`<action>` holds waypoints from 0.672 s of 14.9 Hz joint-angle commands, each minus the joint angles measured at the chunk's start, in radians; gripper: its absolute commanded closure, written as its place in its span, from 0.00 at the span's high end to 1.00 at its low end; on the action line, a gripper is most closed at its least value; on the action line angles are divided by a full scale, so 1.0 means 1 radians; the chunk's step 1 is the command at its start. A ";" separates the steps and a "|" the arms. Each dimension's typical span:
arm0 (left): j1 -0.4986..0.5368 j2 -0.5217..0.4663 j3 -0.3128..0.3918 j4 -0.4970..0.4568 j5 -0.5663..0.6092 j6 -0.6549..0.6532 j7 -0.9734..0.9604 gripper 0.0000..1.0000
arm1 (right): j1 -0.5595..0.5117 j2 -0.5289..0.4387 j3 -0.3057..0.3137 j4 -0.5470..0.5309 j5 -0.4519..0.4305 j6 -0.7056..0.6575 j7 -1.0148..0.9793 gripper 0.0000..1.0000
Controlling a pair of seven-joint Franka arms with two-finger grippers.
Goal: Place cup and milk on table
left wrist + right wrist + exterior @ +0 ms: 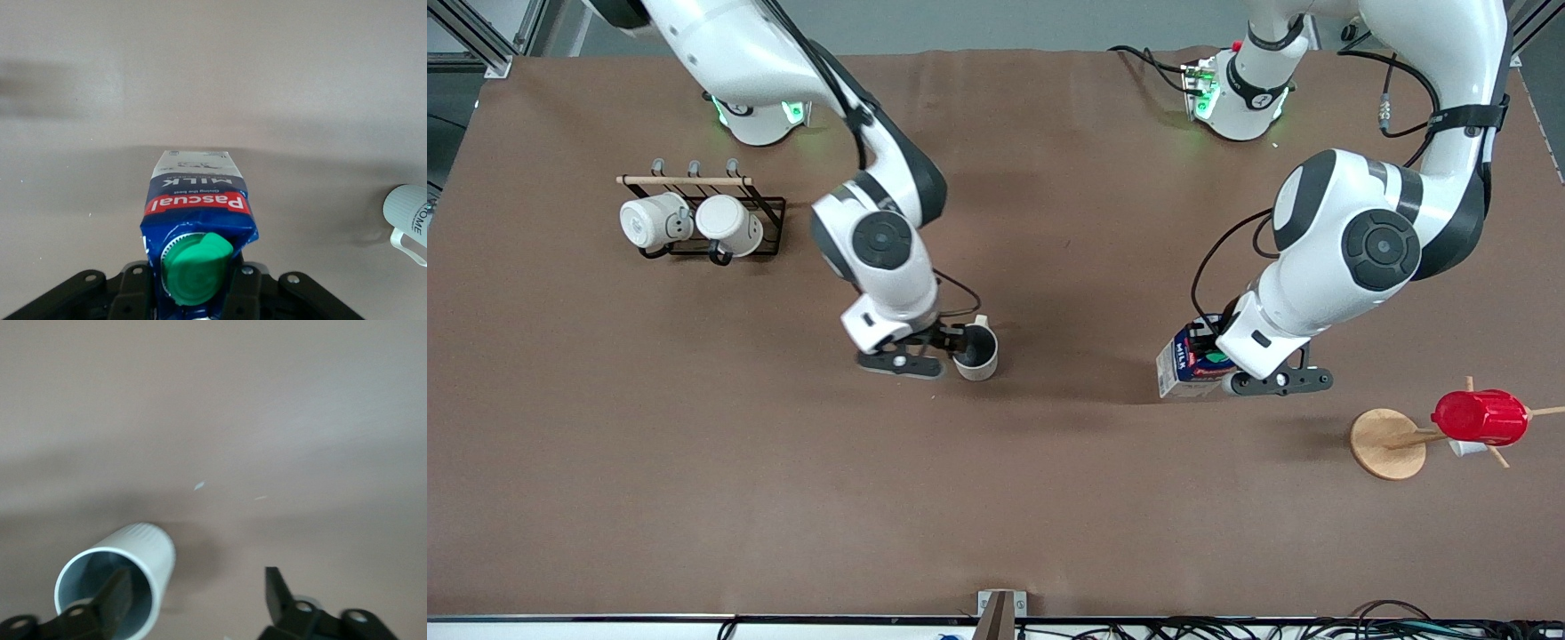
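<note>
Right gripper: fingers spread wide, one finger above the cup's mouth, the other well clear outside. So it isn't clamping anything. The cup stands upright on the table, mid-table, well apart from the mug rack toward the right arm's end. Looks placed; that finger is already above the rim, so carry on retreating.

Left gripper: closed on the milk around its gable top, green cap facing the wrist camera. The carton leans, and I can't tell if its base is flat on the table. It sits apart from the cup, toward the left arm's end. Level it and bring it down until the base seats fully, then let go slowly and retreat vertically. Keep clear of the wooden stand holding the red cup.
</note>
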 commanded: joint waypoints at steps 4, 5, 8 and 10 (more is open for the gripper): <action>-0.079 0.036 -0.001 0.031 0.005 -0.008 -0.109 0.37 | -0.329 -0.362 0.018 -0.053 -0.022 -0.288 -0.041 1.00; -0.110 0.046 0.001 0.040 0.005 -0.002 -0.150 0.37 | -0.385 -0.403 0.019 -0.053 -0.017 -0.330 -0.114 1.00; -0.182 0.116 0.001 0.120 0.003 0.001 -0.267 0.37 | -0.533 -0.508 0.010 -0.050 0.023 -0.463 -0.398 1.00; -0.234 0.173 0.001 0.183 0.005 0.004 -0.342 0.37 | -0.622 -0.542 -0.010 -0.024 0.105 -0.549 -0.582 1.00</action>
